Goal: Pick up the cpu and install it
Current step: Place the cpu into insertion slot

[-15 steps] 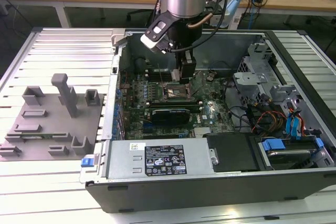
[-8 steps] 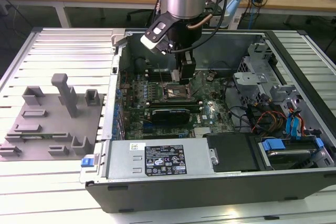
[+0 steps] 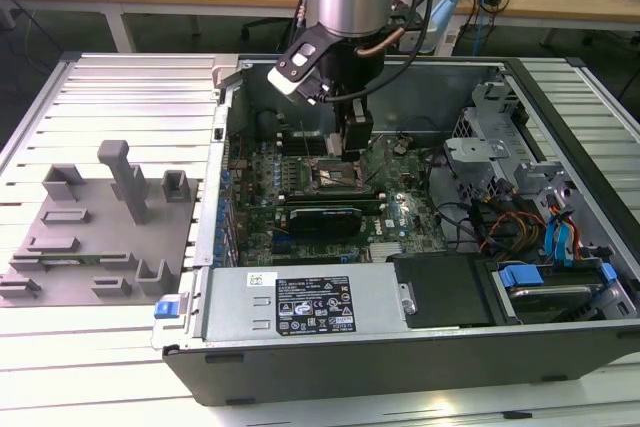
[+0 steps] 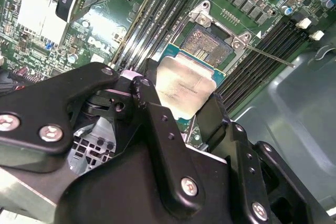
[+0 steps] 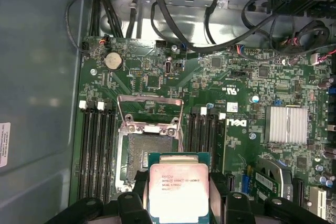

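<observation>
The cpu (image 4: 185, 88) is a flat square chip with a silvery top and a thin green rim, and my gripper (image 4: 182, 98) is shut on it, with black fingers (image 4: 151, 103) pressing two opposite edges. In the first wrist view the cpu (image 5: 177, 188) hangs in the gripper (image 5: 177, 195) just beside and slightly above the open socket (image 5: 142, 157), whose metal load frame (image 5: 150, 114) is lifted. The socket (image 4: 210, 41) shows bare contacts past the chip's far edge. In the exterior view the gripper (image 3: 352, 145) is low inside the computer case, right over the socket (image 3: 336, 177).
A grey plastic tray (image 3: 95, 237) with upright posts lies at the exterior view's left. Around the socket are memory slots (image 5: 97, 150), a graphics card (image 3: 322, 219), a finned heat sink (image 5: 286, 124) and loose cables (image 5: 173, 30). The power supply (image 3: 300, 307) and drive cage (image 3: 480, 147) border the board.
</observation>
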You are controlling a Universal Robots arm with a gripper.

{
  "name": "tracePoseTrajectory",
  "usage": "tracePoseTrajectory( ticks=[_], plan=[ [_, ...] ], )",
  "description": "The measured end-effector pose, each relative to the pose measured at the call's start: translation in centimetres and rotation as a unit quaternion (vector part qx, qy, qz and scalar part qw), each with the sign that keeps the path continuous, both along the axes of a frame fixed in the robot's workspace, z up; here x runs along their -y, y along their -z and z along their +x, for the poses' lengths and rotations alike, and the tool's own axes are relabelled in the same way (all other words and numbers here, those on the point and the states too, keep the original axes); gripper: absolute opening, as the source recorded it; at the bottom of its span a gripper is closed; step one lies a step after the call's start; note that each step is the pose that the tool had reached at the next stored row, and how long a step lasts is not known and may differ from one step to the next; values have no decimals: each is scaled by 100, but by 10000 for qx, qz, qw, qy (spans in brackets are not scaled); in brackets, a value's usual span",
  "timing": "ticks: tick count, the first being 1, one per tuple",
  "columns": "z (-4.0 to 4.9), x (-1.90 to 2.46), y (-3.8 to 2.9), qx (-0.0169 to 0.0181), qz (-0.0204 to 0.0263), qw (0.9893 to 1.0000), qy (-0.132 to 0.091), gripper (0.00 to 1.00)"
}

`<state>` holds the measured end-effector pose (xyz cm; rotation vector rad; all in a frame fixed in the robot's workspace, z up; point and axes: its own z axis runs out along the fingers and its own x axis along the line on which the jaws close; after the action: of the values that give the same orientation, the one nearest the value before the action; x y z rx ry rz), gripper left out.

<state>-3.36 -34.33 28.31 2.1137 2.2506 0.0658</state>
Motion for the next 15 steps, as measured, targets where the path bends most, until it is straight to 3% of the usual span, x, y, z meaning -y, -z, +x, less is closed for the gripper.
tracePoseTrajectory(
  ticks=[8,15],
  plan=[
    [0,-1,113,-1,-1,10000,0,55],
    [0,-3,150,-1,-1,10000,-9,55]
  ],
)
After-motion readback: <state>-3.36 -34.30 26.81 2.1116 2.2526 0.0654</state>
